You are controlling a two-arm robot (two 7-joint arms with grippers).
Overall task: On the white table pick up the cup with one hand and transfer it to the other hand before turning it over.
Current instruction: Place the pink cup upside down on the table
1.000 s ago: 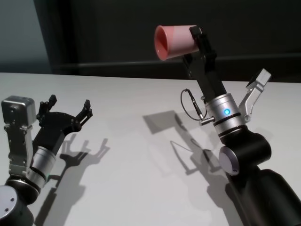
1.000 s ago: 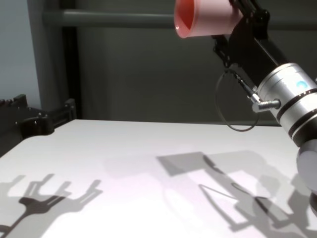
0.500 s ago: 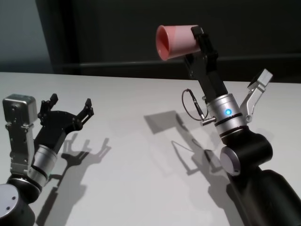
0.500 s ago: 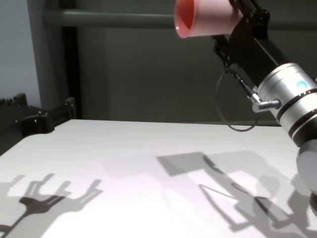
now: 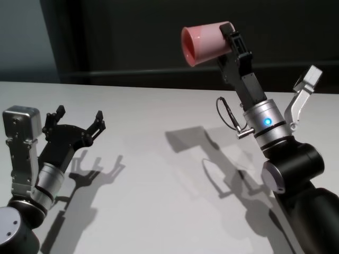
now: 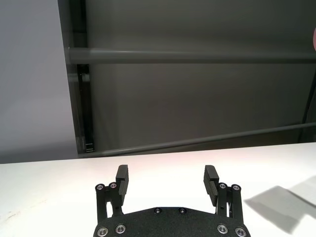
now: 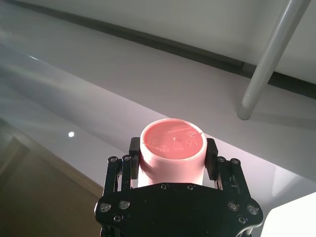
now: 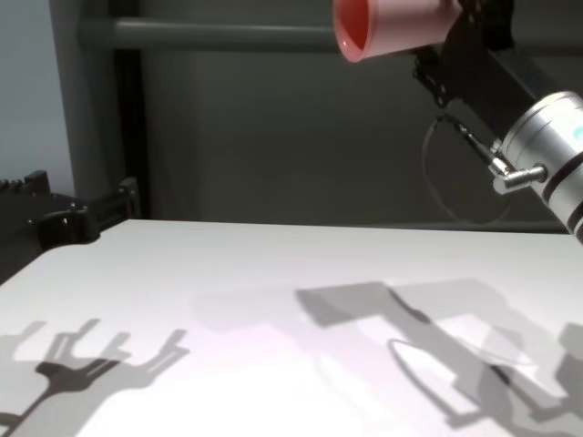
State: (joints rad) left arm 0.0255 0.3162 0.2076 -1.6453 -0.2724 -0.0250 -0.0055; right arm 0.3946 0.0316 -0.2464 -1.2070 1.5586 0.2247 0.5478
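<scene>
The table point(image 5: 159, 159) spanned your whole working area, bare apart from arm shadows. Your right arm rose from the table's right edge, its blue light on. Your left arm sat low by the left edge. The right gripper point(image 5: 229, 36) was raised high above the table's far right part, its jaws clamped on the cup's base end. The left gripper point(image 5: 74, 120) hovered just above the table, fingers spread wide and holding nothing. The cup point(image 5: 204, 42) lay tilted sideways in the air, rim toward the left.
</scene>
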